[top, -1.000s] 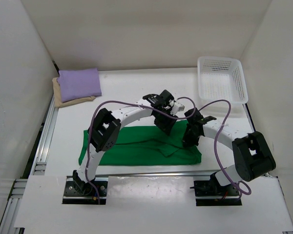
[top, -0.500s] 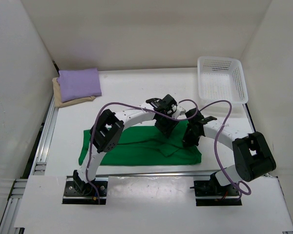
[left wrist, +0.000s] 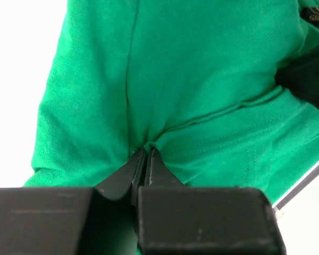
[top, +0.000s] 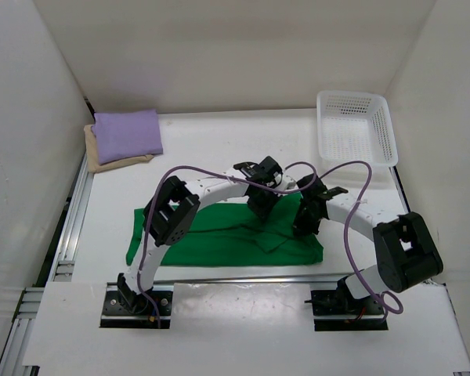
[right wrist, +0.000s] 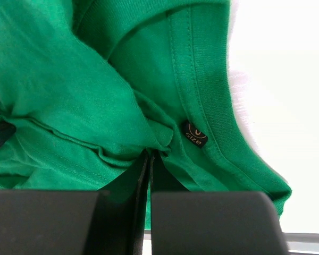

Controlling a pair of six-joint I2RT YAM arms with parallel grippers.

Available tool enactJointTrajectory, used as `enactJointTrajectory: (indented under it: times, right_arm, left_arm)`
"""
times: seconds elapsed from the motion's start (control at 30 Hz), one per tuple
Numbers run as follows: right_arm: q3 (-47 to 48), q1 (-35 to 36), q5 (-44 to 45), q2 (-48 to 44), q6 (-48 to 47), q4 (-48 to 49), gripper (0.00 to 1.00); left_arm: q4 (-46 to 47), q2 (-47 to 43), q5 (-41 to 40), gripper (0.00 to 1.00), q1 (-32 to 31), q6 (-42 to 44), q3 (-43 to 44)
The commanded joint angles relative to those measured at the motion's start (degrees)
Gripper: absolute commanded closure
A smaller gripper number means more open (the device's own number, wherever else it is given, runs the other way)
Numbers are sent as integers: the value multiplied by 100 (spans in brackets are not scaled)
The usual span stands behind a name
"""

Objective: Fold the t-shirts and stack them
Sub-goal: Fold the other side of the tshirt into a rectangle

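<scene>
The green t-shirt (top: 219, 244) lies near the arms, in the middle. The left gripper (left wrist: 144, 151) and the right gripper (right wrist: 149, 153) each pinch a fold of it. The purple t-shirt (top: 127, 131) lies on the tan t-shirt (top: 113, 164), far left.

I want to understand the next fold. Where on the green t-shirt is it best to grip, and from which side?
Come from above and pinch up ridges of cloth: the green t-shirt lies mostly flat on the table. The left gripper is shut on a ridge by a stitched seam, the right gripper on one beside the collar, near the size label.
</scene>
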Motion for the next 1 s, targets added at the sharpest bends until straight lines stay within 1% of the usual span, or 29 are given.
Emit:
enactJointTrajectory:
  times: [0.0, 0.17, 0.2, 0.27, 0.37, 0.4, 0.43, 0.53, 0.6, 0.73, 0.87, 0.93, 0.97]
  right_arm:
    - [45, -5, 250, -135, -164, 7, 100]
    - [159, -5, 618, -425, -270, -274, 100]
    - [160, -5, 619, -573, -331, -275, 100]
    - [160, -5, 690, -758, -384, -275, 100]
    - [212, 47, 628, -812, -446, -275, 100]
    - [213, 47, 628, -812, -446, -327, 100]
    - [213, 47, 628, -812, -446, -327, 100]
    - [160, 47, 575, -1004, -446, -432, 100]
    - [37, 100, 523, -1128, -446, -485, 100]
    - [-86, 152, 523, -1497, -341, -609, 100]
    - [-165, 206, 575, -1804, -288, -740, 100]
    - [-244, 206, 514, -1805, -287, -740, 100]
    - [-305, 206, 514, -1718, -287, -740, 99]
  left_arm:
    - [-107, -545, 75, 90, -45, 21, -160]
    - [-107, -871, -224, 90, -45, 21, -213]
    - [-107, -932, -294, 84, -45, 21, -214]
    - [-107, -932, -295, 80, -45, 21, -214]
    - [-107, -932, -216, 81, -45, 21, -161]
    - [-107, -932, -163, 84, -45, 21, -161]
    - [-107, -932, -163, 90, -45, 21, -161]
    - [-160, -1125, 91, 90, -45, 21, -214]
    - [-212, -1336, 92, 90, -45, 21, -450]
    - [-212, -1644, 145, 90, -45, 21, -652]
    - [-265, -1715, 215, 90, -45, 21, -802]
    - [-265, -1715, 276, 90, -98, 21, -995]
    - [-265, -1662, 277, 88, -168, 21, -1065]
